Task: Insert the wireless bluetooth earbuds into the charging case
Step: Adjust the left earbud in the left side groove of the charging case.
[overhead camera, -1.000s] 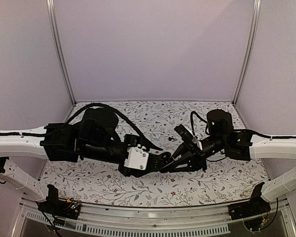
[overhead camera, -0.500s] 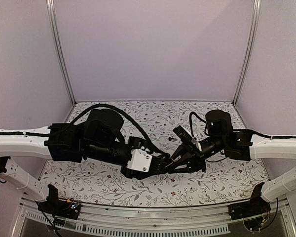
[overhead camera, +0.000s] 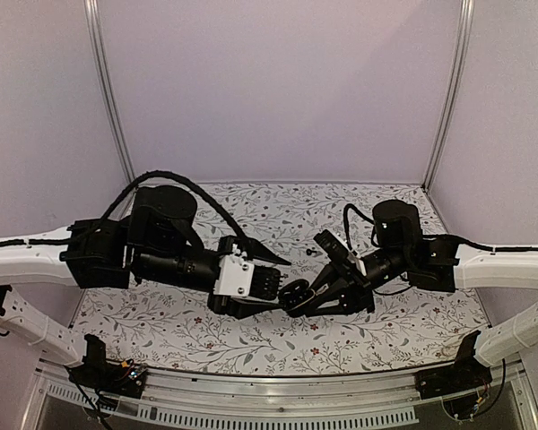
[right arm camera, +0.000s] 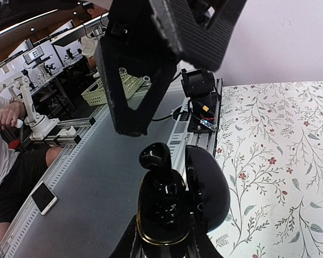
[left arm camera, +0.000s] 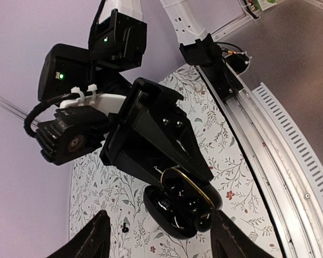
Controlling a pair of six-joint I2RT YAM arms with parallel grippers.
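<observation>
The black charging case (right arm camera: pixel 167 215) is held above the floral table with its lid (right arm camera: pixel 209 188) swung open, and my right gripper (right arm camera: pixel 164 243) is shut on its base. One dark earbud (right arm camera: pixel 155 157) stands in the case with its rounded top sticking out over the gold rim. A second tiny dark earbud (overhead camera: pixel 310 253) lies on the cloth behind the grippers, also seen on the table (left arm camera: pixel 124 229). My left gripper (overhead camera: pixel 282 282) is open, a short way left of the case (overhead camera: pixel 296 296), with nothing between its fingers (left arm camera: pixel 94 236).
The floral cloth (overhead camera: pixel 394 327) covers the table, boxed in by lilac walls at the back and sides. A metal rail (overhead camera: pixel 278 394) with the arm bases runs along the near edge. Both arms meet over the middle of the table.
My left gripper has drawn back to the left, away from the case, and its fingers have spread a little wider. The right gripper and the case have barely moved.
</observation>
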